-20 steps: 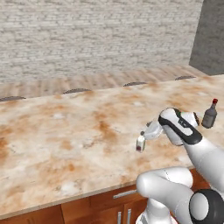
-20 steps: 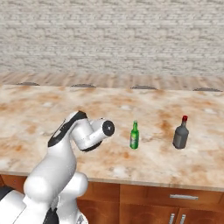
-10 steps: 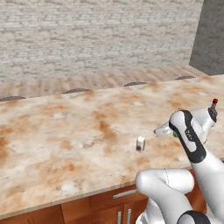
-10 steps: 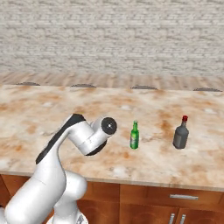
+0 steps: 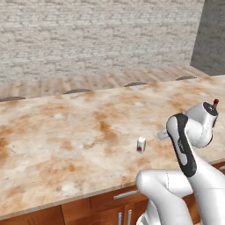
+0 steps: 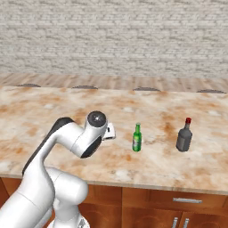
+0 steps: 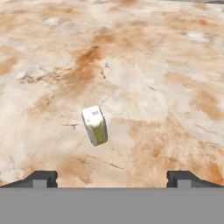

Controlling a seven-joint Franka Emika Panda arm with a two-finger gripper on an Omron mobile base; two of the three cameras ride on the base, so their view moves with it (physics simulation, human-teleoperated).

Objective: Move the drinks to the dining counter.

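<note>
A small white carton [image 7: 95, 125] stands alone on the marbled dining counter [image 5: 66, 145], clear of the robot's gripper [image 7: 109, 178].

Seen from the hand, the fingertips [image 7: 41, 178] sit wide apart with nothing between them, the carton ahead and slightly left of centre, untouched. To the arm's right, the slim green bottle [image 6: 137, 137] and the squat dark bottle with red cap [image 6: 184, 135] stand upright on the same countertop, well apart from each other.

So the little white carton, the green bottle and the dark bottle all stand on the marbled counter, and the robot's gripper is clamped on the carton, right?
Not quite. The gripper is open and holds nothing: the hand view shows the white carton standing free on the marbled counter, ahead of the fingertips. The green bottle and dark bottle do stand there.
</note>
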